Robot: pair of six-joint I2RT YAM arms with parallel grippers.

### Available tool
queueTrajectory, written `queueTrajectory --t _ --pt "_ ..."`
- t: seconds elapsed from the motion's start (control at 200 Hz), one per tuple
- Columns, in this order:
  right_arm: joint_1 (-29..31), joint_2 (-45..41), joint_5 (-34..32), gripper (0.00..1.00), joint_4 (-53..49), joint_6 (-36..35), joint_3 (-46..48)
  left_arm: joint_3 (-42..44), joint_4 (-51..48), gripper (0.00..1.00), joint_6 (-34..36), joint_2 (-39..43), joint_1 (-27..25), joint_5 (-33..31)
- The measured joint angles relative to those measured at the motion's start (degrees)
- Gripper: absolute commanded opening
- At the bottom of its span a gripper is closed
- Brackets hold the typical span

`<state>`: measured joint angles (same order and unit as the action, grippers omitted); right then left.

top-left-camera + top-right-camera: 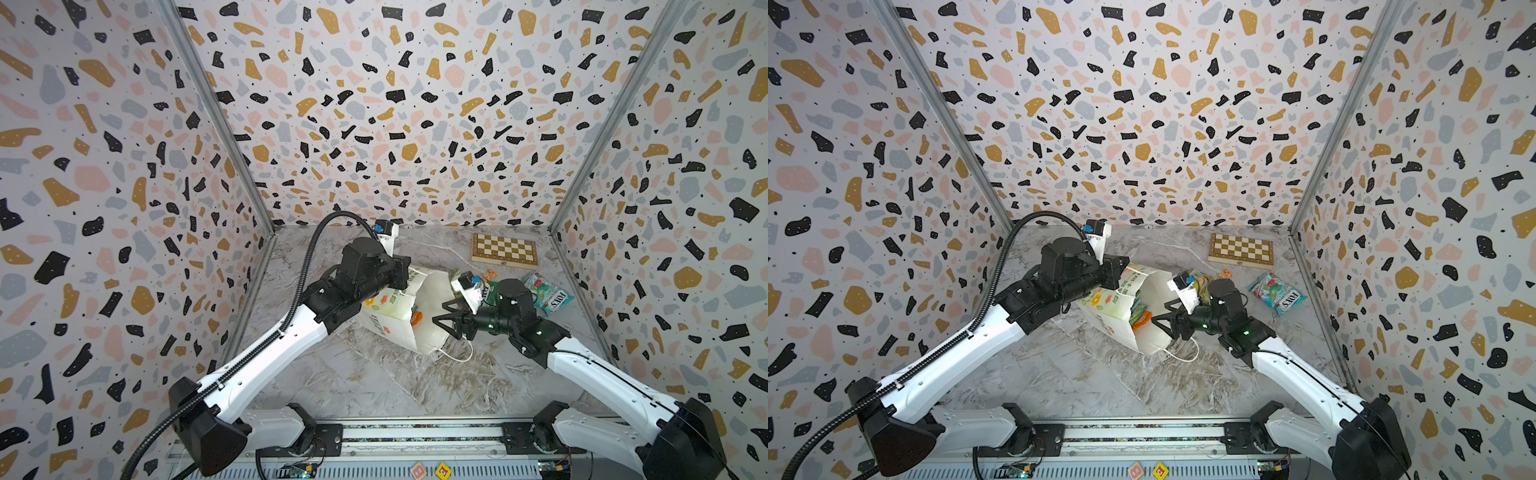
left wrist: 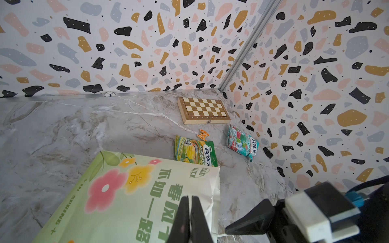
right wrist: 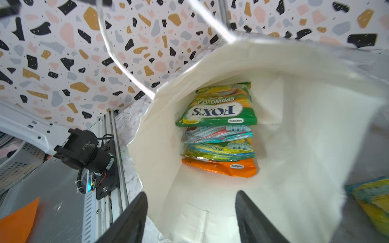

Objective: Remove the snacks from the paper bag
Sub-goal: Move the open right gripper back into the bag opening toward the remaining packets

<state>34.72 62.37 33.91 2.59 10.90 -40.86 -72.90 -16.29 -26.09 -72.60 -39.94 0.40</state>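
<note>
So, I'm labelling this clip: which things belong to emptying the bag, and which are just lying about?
Job: paper bag; four packets stacked inside it; green packet and teal-red packet out on the table.
Lying about: chessboard; orange trinket; two letter blocks.

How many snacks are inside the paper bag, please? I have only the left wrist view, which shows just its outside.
Observer: Four show in the right wrist view, packed together deep in the paper bag: a green packet, a teal-and-red packet, a yellow-green packet and an orange packet.
Operator: Thank you. Is the right pincer holding one?
Observer: No; the right pincer is open and empty at the bag's mouth, short of the packets.
Operator: Which way does that mouth face?
Observer: In both top views the bag lies on its side, mouth toward the right arm.
</note>
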Motion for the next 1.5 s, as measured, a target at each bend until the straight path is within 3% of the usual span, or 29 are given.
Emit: queueTrajectory --t 0.516,0.941,1.502 --pt "9.0 14.2 -8.1 0.66 7.8 4.5 1.9 0.7 0.1 0.00 0.6 4.8 0.0 1.3" --pt "11.6 21.8 -12.5 0.62 15.9 17.6 -1.9 3.3 0.5 0.00 0.8 6.2 0.0 4.1" --pt "12.6 27.5 -12.7 0.54 23.0 38.2 -6.1 4.0 0.6 0.00 0.8 7.1 0.0 5.4"
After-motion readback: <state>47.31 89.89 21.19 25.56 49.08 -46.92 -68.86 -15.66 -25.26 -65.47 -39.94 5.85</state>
